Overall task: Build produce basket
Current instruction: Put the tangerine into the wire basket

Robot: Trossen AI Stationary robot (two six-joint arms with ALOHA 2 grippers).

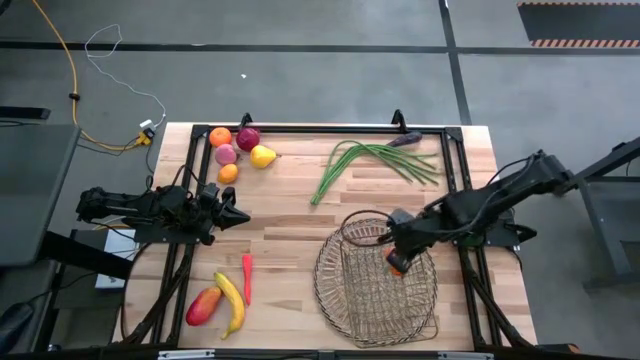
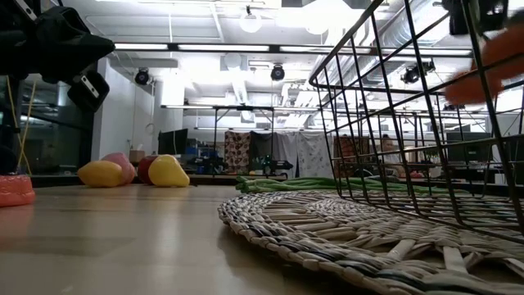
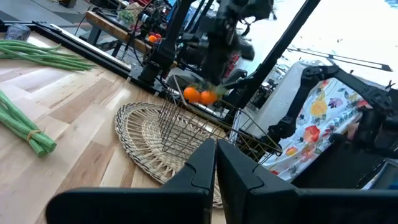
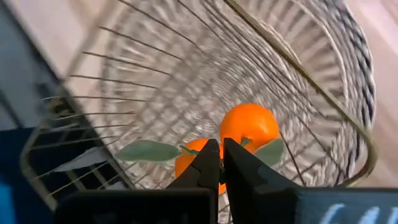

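A pair of toy oranges [image 4: 247, 126] joined by green leaves [image 4: 144, 150] hangs under my right gripper [image 1: 398, 258], which is shut on it above the wire basket [image 1: 375, 290] at the table's near right. The basket stands on a round woven mat [image 2: 327, 225]. From the left wrist view the oranges [image 3: 200, 96] show above the basket's rim. My left gripper [image 1: 240, 215] waits shut and level at the table's left side, touching nothing. My right gripper pinches the oranges between its two fingers at the leafy stem [image 4: 200, 148] where the two fruits join. The fingers come steeply from above, pointing down. The pair hangs below the fingertips, clear of the basket's wires and over its inside.
At the far left lie an orange [image 1: 219, 136], a dark red apple [image 1: 248, 138], a peach [image 1: 226, 154], a pear [image 1: 262, 156] and another orange [image 1: 228, 173]. Green beans [image 1: 375, 160] and an eggplant [image 1: 405, 139] lie at the back. Chilli [image 1: 247, 278], banana [image 1: 233, 303] and mango [image 1: 204, 305] lie near left.
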